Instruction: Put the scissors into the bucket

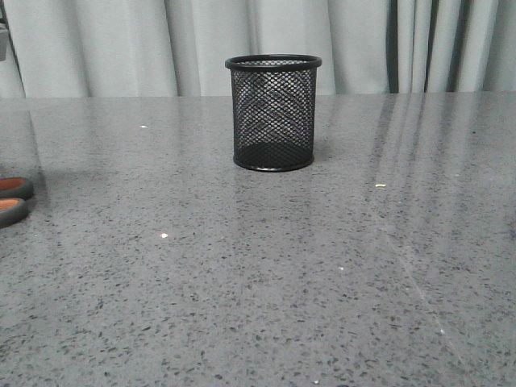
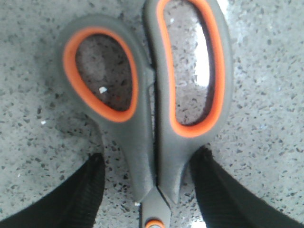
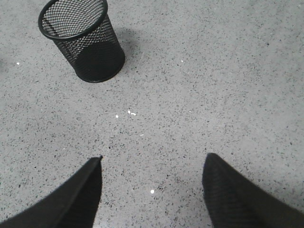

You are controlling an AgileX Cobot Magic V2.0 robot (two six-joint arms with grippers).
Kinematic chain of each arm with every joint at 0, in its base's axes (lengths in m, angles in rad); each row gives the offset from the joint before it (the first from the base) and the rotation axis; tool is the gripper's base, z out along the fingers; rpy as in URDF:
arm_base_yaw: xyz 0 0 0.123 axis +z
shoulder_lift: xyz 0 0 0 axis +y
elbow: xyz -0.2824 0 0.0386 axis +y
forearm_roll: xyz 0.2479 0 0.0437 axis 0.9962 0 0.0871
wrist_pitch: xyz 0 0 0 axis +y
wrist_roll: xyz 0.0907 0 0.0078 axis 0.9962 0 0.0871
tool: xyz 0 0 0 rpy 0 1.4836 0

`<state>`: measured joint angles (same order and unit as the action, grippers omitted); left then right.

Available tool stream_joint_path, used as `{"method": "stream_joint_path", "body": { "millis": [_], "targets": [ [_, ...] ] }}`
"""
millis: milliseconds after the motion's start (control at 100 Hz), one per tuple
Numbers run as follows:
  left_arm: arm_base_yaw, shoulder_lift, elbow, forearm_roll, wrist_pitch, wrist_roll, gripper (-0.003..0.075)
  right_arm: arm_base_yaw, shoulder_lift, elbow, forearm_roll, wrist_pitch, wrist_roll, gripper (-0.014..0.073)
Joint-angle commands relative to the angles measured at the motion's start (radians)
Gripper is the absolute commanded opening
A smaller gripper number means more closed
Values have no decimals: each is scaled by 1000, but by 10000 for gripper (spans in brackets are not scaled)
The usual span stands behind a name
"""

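My left hand (image 2: pixel 152 190) spread around rubbery orange-lined scissors (image 2: pixel 152 109) on speckled worktop (image 1: pixel 322 282), right hand (image 3: pixel 152 190) wide, empty, near mesh bucket (image 1: pixel 273 113).

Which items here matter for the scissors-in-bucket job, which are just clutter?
Job items:
scissors, lying on the table, between the open left gripper fingers
bucket, upright, empty

Lying about:
small white and yellow crumbs on the table; nothing else.

scissors (image 2: pixel 154 156) flat on table (image 2: pixel 266 142), between spread claw (image 2: pixel 149 190)
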<state>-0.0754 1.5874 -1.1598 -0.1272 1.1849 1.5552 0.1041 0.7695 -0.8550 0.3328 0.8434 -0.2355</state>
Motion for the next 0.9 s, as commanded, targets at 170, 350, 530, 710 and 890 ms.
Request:
{"method": "stream_joint_path", "body": {
  "millis": [170, 350, 530, 710, 890],
  "targets": [
    [-7, 5, -20, -47, 15, 2, 399, 2, 4, -36, 10, -63, -10, 414],
    [-7, 11, -20, -55, 32, 10, 372, 2, 4, -36, 10, -63, -10, 414],
    [-7, 11, -20, -56, 38, 10, 237, 2, 4, -36, 10, -63, -10, 414],
    [-7, 11, -20, -56, 46, 10, 113, 2, 4, -36, 10, -63, -10, 414],
    [-7, 11, -20, -56, 55, 10, 71, 2, 4, -36, 10, -63, -10, 414]
  ]
}}
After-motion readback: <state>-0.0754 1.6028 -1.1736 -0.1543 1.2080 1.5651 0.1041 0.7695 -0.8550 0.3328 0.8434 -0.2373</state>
